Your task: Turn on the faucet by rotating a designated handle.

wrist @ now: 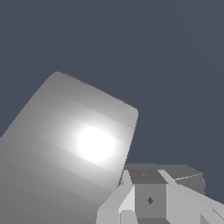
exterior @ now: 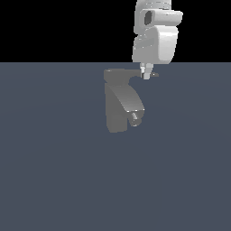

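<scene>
Simulated scene; flat slate floor [exterior: 54, 180]; black backdrop [exterior: 54, 27]

A flat slate-blue floor [exterior: 54, 180] beneath a black backdrop [exterior: 54, 27].

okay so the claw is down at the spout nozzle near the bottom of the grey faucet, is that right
Not quite. In the exterior view the claw is up at the thin handle jutting from the top of the grey faucet, not at the spout nozzle, which sits lower and apart from it.

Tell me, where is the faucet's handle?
In the exterior view, the handle juts from the faucet top toward that view's right, directly under the gripper.
</scene>
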Controlling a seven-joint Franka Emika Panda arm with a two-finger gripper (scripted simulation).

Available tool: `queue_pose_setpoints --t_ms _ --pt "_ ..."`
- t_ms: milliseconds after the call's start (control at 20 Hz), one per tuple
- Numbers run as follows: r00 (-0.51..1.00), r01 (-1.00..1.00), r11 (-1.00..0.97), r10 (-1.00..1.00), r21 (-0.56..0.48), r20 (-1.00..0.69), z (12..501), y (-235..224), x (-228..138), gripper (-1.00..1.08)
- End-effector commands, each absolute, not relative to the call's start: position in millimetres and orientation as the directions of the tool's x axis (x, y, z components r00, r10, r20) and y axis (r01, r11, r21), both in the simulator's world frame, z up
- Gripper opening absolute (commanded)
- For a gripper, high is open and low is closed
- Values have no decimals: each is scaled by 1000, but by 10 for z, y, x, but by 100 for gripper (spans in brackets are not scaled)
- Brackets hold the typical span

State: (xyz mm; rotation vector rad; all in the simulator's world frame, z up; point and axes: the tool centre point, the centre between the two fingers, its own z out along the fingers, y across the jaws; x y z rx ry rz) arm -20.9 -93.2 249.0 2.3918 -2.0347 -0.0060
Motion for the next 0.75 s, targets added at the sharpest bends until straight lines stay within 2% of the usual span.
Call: queue_pose_setpoints --t_ms 0,700 --pt "152 -988 -152 -988 0 0 2486 -1042 -128 -100" --pt "140 -990 -140 -990 0 0 2488 -1387 201 -100"
